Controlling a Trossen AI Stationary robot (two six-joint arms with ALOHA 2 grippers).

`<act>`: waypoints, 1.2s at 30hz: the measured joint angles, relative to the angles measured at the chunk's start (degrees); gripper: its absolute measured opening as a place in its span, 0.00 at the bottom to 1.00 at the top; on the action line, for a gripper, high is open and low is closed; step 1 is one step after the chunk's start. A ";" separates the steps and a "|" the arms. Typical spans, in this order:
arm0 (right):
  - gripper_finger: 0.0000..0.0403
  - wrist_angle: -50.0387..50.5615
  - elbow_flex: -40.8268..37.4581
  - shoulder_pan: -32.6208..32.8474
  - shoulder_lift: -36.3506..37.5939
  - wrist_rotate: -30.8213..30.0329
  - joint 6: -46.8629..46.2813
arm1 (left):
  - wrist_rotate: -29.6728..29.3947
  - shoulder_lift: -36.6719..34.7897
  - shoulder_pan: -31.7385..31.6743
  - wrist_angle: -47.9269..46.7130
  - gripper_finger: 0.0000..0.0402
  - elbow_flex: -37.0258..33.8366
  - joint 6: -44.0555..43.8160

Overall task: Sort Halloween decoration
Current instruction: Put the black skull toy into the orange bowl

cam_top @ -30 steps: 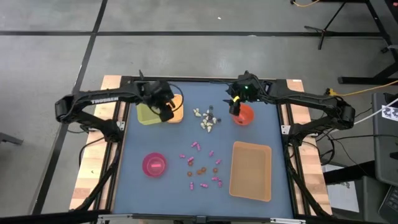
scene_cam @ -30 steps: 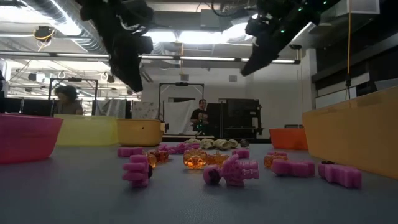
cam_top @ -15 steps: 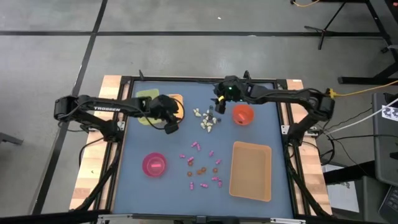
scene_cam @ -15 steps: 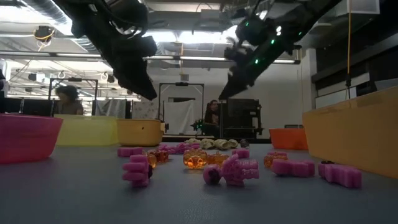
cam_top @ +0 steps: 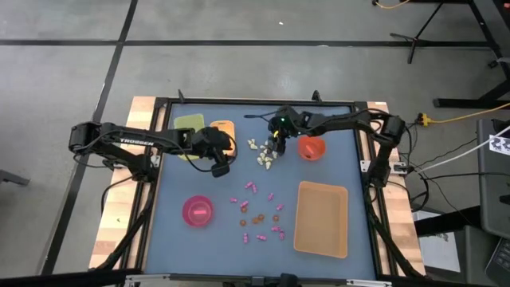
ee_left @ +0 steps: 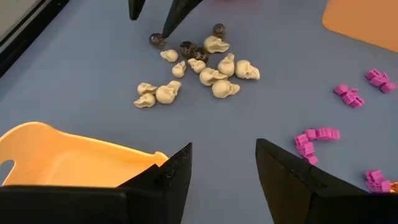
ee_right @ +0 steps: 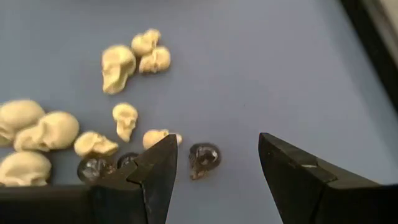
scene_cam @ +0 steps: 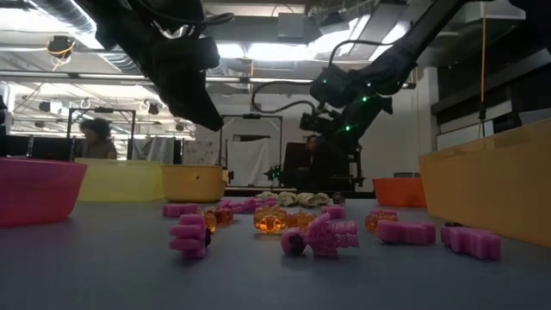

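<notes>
Both grippers released above the tabletop, right gripper over the skull cluster.

Nearest the front edge of the tabletop [cam_top: 171, 239], the magenta-pink and orange-brown trinkets [cam_top: 259, 215] lie scattered between the pink bowl [cam_top: 198, 210] and the tan tray [cam_top: 322, 218]. Farther back, the cream-white skulls [ee_left: 205, 78] and dark grey skulls [ee_right: 204, 158] form one cluster on the blue surface. The right gripper [ee_right: 217, 171] hangs directly above this cluster, jaws spread and empty, with one dark grey skull between its fingers [ee_right: 155, 168]. The left gripper [cam_top: 219, 166] is beside the orange tray [ee_left: 74, 158], jaws spread, holding nothing. The green tray [cam_top: 185, 125] and red bowl [cam_top: 311, 147] stand at the rear.
</notes>
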State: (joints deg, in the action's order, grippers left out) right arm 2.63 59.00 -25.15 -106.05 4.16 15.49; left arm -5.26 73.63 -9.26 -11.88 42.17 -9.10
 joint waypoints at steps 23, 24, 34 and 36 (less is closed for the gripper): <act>0.56 -1.05 0.02 0.00 -2.99 2.03 1.51 | -0.04 0.00 -0.02 0.00 0.40 0.00 0.00; 0.56 -1.10 0.02 0.00 -3.14 2.03 1.51 | -0.04 0.00 -0.02 0.00 0.40 0.00 0.00; 0.53 -2.15 0.09 -0.01 -4.60 2.27 1.49 | -0.04 0.00 -0.02 0.08 0.40 0.00 0.00; 0.48 -2.21 0.09 0.00 -4.66 2.52 1.49 | -0.08 0.00 -0.02 0.11 0.40 0.00 0.00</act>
State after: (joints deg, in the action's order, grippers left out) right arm 0.43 59.09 -25.15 -110.71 6.68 16.97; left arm -5.34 73.63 -9.28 -11.77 42.17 -9.10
